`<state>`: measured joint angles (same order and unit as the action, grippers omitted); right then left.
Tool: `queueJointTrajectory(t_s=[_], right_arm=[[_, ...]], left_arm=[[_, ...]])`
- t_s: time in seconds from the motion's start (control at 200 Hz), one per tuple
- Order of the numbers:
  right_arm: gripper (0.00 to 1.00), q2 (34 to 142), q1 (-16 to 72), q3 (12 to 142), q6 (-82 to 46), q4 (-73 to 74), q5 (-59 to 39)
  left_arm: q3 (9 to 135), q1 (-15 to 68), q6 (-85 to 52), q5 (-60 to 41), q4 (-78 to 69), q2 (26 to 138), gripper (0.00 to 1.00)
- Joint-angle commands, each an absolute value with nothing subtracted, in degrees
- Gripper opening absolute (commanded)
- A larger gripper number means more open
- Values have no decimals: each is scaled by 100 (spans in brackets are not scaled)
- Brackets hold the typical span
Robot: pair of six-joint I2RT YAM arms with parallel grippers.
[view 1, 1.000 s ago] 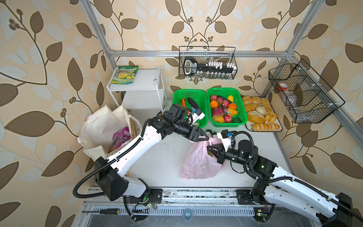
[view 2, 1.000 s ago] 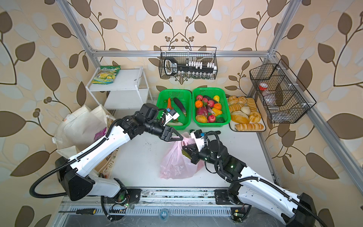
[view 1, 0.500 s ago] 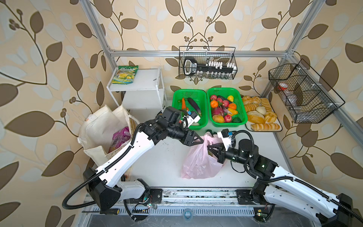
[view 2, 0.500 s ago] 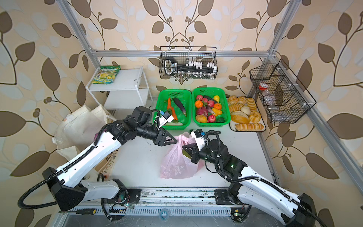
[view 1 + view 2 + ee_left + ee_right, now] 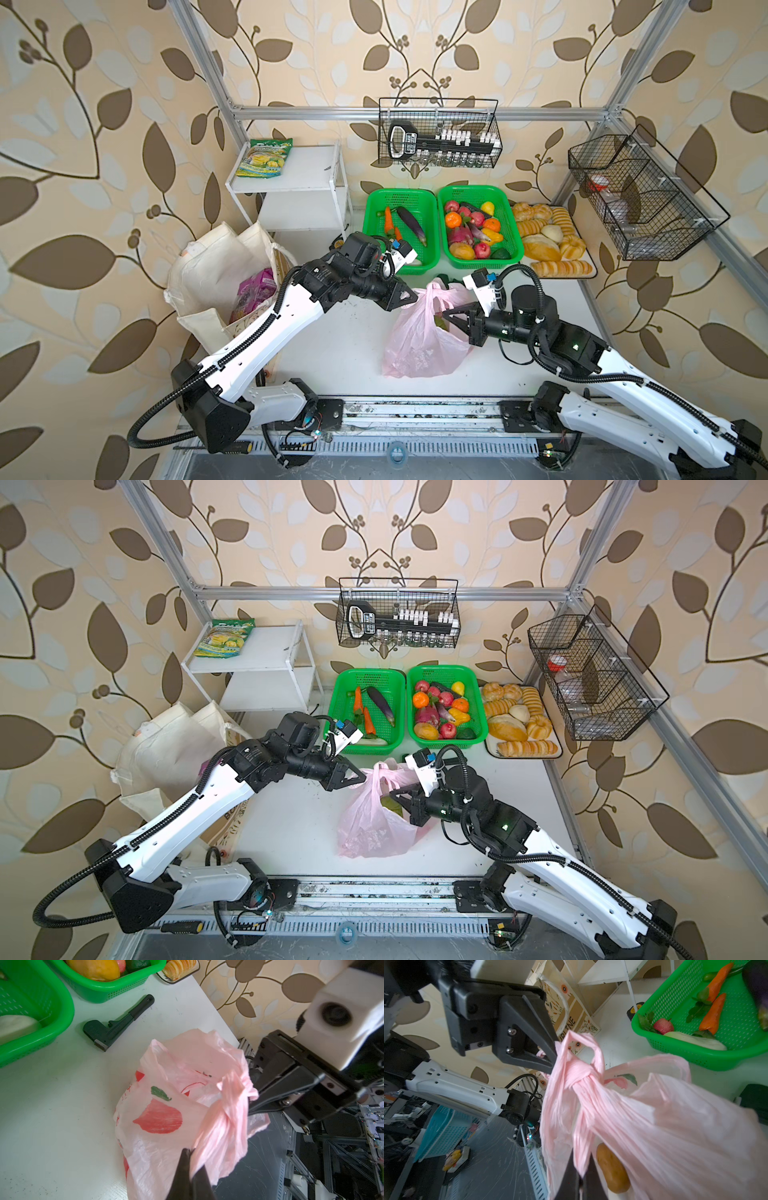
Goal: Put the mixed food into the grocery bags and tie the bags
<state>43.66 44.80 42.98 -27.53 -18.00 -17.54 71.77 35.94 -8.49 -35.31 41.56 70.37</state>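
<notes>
Pink bag (image 5: 419, 345) sits mid-table, left gripper (image 5: 409, 297) and right gripper (image 5: 448, 314) each pinched shut on its handles (image 5: 218, 1126) (potato (image 5: 611, 1169) inside), the loose knot (image 5: 581, 1076) lying between them, equally near both.

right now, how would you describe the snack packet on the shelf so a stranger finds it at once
Find the white two-tier shelf at the back left. On its top tier lies the snack packet: yellow-green, alone there, unlike the purple packet in the cream tote.
</notes>
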Motion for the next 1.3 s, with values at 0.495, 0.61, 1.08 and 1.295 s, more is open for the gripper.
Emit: queueJointTrajectory(t_s=[0.495, 0.61, 1.08, 1.295], right_arm=[[0, 3897, 4175, 5778, -2496, -4687, 732], [0, 3902, 4154, 5547, -2539, -4677, 1275], [0, 3503, 3228, 4109, -3230, -4312, 1941], [0, 3414, 2843, 4363, -3136, -4412, 2271]], left_arm=[[6875, 3454, -1333, -1529, 3912, 6292, 0], [6800, 3419, -1398, -1202, 3975, 6191, 0], [5077, 3064, -2172, -174, 4072, 5331, 0], [5514, 3015, -1878, 574, 4307, 5154, 0]])
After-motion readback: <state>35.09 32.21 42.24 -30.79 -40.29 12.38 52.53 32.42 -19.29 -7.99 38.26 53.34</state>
